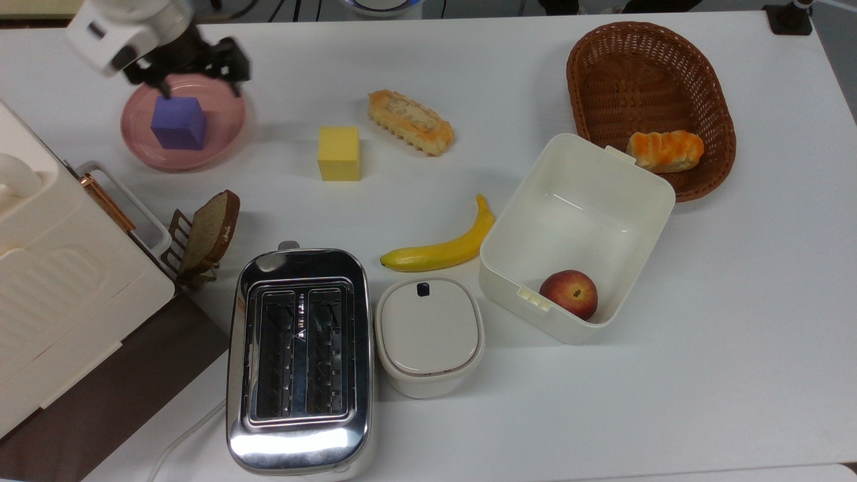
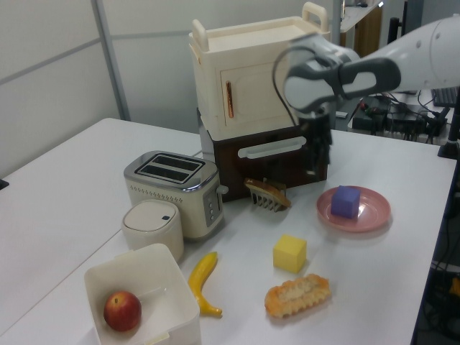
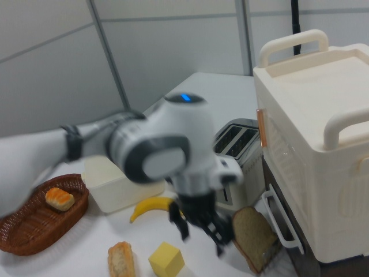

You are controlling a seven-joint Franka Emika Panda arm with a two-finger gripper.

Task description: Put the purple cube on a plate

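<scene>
Purple cube (image 1: 177, 122) on plate (image 1: 221, 134) (white table (image 1: 469, 415))

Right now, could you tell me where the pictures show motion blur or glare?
Left view: the arm above the pink plate is smeared by motion. Right view: the arm and gripper are blurred. Top view: the gripper is blurred, with bright glare on the toaster front.

White worktop (image 1: 703, 375) is carrying a lot: a pink plate (image 1: 224, 137) is sitting in the top view's upper left, with a yellow cube (image 1: 339, 153) and a pastry (image 1: 410, 122) beside it. A banana (image 1: 442, 250) is lying mid-table, touching an open white box (image 1: 643, 194). A toaster (image 1: 299, 361), lidded pot (image 1: 429, 335), wicker basket (image 1: 602, 60), toast rack (image 1: 179, 244) and cabinet (image 1: 60, 294) are standing around too.
</scene>
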